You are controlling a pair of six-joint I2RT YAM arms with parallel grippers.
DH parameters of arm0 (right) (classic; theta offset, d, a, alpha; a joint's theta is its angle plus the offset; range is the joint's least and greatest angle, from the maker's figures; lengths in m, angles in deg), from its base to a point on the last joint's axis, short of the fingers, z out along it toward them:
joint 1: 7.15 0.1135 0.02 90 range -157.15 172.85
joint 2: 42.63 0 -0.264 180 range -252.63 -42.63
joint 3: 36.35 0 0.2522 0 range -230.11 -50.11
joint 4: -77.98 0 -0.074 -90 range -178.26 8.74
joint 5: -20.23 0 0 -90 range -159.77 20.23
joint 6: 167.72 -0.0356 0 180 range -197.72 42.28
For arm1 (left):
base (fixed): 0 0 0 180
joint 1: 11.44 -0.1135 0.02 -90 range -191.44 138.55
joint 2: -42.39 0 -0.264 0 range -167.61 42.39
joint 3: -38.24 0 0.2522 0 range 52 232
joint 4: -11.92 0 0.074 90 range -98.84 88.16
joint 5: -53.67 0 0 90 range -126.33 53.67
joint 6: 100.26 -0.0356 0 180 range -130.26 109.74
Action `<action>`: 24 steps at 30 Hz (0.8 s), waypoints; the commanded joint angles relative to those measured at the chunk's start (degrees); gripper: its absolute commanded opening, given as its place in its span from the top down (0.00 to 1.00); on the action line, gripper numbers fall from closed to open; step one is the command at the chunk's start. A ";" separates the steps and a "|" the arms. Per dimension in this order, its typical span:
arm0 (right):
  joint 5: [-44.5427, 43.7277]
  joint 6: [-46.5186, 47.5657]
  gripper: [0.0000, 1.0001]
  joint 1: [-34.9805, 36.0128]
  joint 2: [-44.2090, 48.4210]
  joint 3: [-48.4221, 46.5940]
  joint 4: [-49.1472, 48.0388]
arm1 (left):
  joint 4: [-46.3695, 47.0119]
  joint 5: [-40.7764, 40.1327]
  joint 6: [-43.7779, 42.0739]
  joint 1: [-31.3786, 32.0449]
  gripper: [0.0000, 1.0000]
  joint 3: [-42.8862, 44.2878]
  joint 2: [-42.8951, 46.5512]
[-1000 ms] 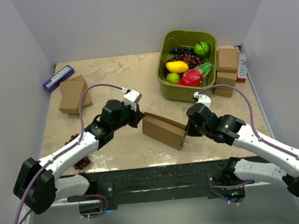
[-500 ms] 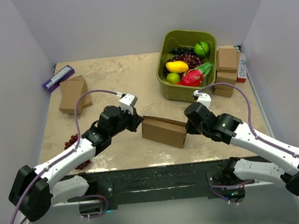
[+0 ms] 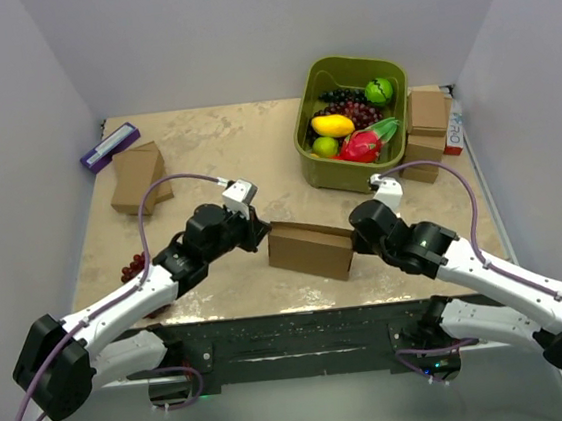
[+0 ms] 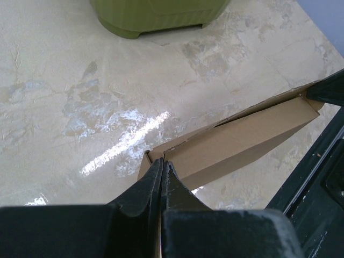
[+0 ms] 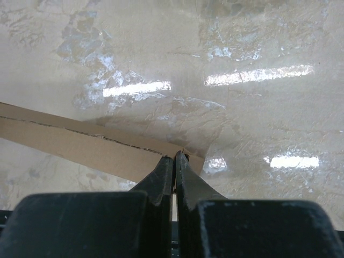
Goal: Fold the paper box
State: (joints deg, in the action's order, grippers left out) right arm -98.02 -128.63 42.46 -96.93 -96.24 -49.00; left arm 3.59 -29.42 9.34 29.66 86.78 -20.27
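- Since a second ago the paper box has swung partly out of its slant but still lies a little askew to the near edge of the desk. My left arm has drawn back toward 7 o'clock with it.
- My left pincer is clenched on the box's 9 o'clock end, its fingers pressed together over a thin cardboard edge at the corner.
- My right pincer is clenched on the 3 o'clock end, with a pale sliver of cardboard showing between its fingers.
- The paper box spans the gap between my two pincers, a little toward 6 o'clock from the desk's middle. I cannot tell whether it rests on the desk or hangs just above it.
- A green bin of fruit stands at 1 o'clock from the box, well apart.
- One small brown box lies at 10 o'clock, near a purple item.
- More small boxes sit just beside the bin's 3 o'clock side.
- Dark grapes lie at 8 o'clock, partly hidden by my left arm.
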 commanded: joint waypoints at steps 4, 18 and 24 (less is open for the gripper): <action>-2.24 -6.04 1.00 4.71 -0.71 1.04 -0.86 | -3.76 3.19 2.03 2.14 1.00 -1.83 -0.10; -6.38 -10.87 1.00 11.65 -1.60 2.10 3.18 | -2.27 1.87 3.61 2.23 1.00 -3.67 1.66; -5.59 -10.61 0.99 11.83 -0.54 1.83 2.48 | -1.83 2.31 3.35 2.32 1.00 -4.11 2.53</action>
State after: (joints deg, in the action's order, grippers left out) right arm -103.23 -137.00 53.63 -98.49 -93.66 -44.06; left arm 1.87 -30.44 11.76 31.01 83.57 -18.91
